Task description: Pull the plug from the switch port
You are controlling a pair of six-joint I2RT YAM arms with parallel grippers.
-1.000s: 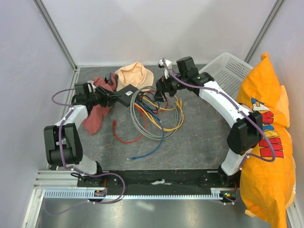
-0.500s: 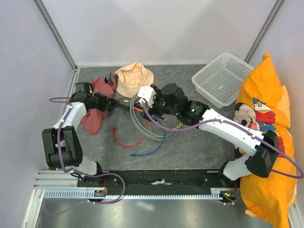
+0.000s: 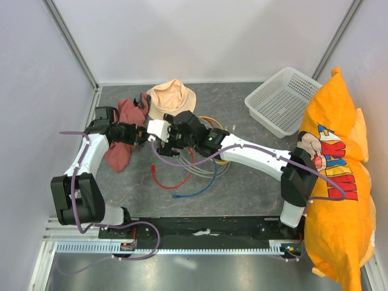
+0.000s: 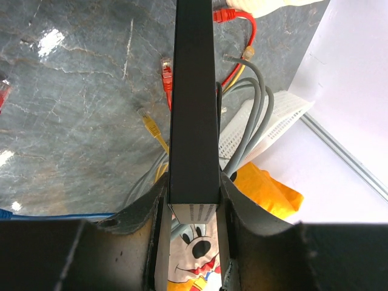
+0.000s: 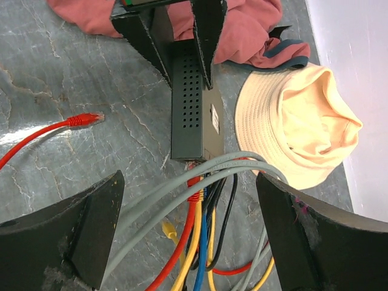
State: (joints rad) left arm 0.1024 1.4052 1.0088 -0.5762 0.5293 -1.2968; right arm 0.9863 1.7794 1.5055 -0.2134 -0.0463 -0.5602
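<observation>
Right tool point(image 5: 188, 200), spread, has swung left; the switch point(image 5: 188, 115), pinched by left tool point(image 4: 193, 194), points ports-first at it.

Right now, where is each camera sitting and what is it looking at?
Top external: above and behind, looking down on the table; left arm and right arm show, bases at the bottom.
Left wrist: on the left arm, looking along the left gripper, clamped on the switch; both its fingers show.
Right wrist: on the right arm, looking down at the switch, cables and peach hat; the open right gripper frames the view.
Shared: both wrist views show the switch.
</observation>
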